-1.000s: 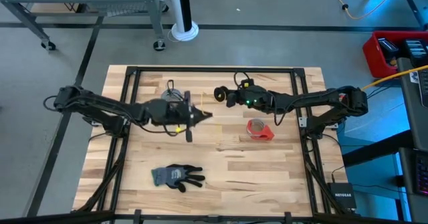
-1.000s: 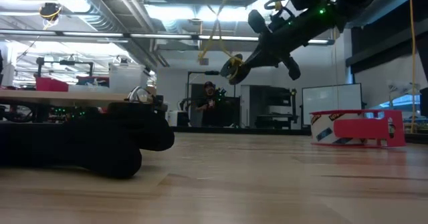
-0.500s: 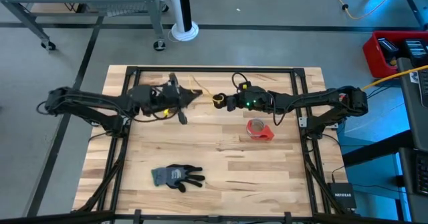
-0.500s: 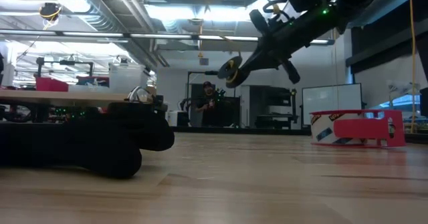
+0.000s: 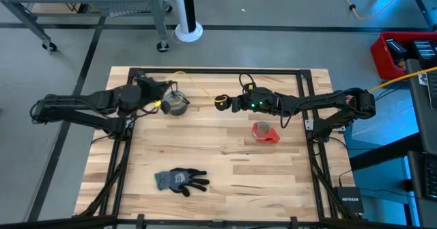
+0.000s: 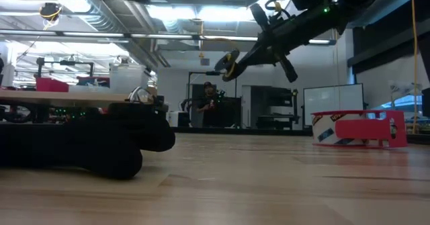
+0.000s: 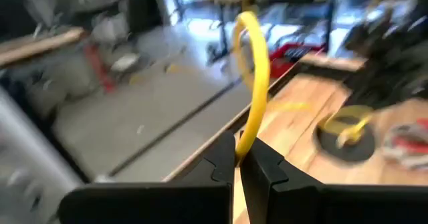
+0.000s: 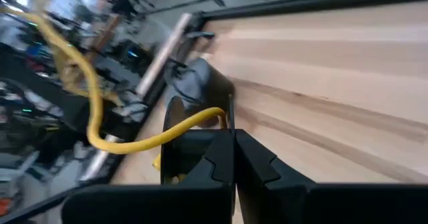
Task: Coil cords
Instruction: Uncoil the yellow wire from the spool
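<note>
A thin yellow cord arcs above the table's far half between my two grippers. My left gripper is at the far left, shut on one stretch of it, just beside the grey tape roll that lies flat on the wood. My right gripper, near the far middle, is shut at the cord's other end, where a black round part with yellow on it sits at the fingertips. In the low view the cord runs up and to the left from that part. My left gripper pinches the yellow cord between its two shut fingers, which lie across it. The cord rises from the fingers in a tall loop, clear of the table. My right gripper pinches the rim of the black round part, between shut fingers that slant slightly downward from the table's right. The black part sits between the fingertips, lifted clear of the wood. From there the cord sags, then climbs away slack.
A red tape roll lies right of centre, below the right arm. A grey and black glove lies near the front edge. Black frame rails border the table's far, left and right sides. Bare wood lies between glove and rolls.
My left gripper has drawn back from the table's middle toward the left edge and a little up, tipping more level, still shut on the yellow cord. The cord has been pulled out into a long arc between the grippers. The grey tape roll is now uncovered. My right gripper's black part has turned slightly.
</note>
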Available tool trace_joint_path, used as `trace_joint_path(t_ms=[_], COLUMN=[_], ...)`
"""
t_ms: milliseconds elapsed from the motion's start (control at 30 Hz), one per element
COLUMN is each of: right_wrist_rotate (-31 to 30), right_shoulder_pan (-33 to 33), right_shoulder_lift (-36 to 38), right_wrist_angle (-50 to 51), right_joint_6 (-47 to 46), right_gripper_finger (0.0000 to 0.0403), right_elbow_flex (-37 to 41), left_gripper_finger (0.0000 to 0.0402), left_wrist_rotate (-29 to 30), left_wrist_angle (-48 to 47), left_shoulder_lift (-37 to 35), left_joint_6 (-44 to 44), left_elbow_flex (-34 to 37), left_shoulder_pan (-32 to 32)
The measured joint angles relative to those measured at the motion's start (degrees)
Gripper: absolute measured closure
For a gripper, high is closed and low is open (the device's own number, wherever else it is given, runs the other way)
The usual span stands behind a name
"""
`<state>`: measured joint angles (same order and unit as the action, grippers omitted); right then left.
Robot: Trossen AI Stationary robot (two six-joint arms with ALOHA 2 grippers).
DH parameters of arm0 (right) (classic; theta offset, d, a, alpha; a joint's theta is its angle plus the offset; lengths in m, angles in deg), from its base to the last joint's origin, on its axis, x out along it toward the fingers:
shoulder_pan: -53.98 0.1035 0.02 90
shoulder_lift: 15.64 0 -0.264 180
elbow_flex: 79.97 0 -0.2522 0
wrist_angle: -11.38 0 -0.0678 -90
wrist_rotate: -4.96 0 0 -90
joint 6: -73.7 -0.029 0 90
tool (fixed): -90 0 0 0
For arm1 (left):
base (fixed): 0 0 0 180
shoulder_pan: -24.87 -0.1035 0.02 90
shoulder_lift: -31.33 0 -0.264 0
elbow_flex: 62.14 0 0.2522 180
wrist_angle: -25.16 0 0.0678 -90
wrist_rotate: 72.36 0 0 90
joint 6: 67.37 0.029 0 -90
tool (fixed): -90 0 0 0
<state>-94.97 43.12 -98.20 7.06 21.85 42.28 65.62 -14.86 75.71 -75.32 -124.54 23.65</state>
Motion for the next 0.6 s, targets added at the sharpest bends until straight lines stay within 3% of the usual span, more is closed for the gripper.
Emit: trace_joint_path(t_ms=[133,367,600], right_wrist_rotate=[6.0,15.3,15.9], right_shoulder_pan=[0.0,0.0,0.0], right_shoulder_lift=[0.0,0.0,0.0], right_wrist_angle=[-3.4,-9.8,-22.4], right_joint_6=[0.9,0.9,1.1], right_gripper_finger=[0.0402,0.0402,0.0402], right_elbow_flex=[0.0,0.0,0.0], left_gripper_finger=[0.0401,0.0401,0.0401], left_wrist_rotate=[6.3,6.5,-3.2], left_wrist_angle=[-10.8,-24.8,-31.1], left_shoulder_lift=[-3.4,-5.0,-3.4], left_joint_6=[-9.5,-27.1,-38.8], left_elbow_flex=[0.0,0.0,1.2], left_shoulder_pan=[0.0,0.0,0.1])
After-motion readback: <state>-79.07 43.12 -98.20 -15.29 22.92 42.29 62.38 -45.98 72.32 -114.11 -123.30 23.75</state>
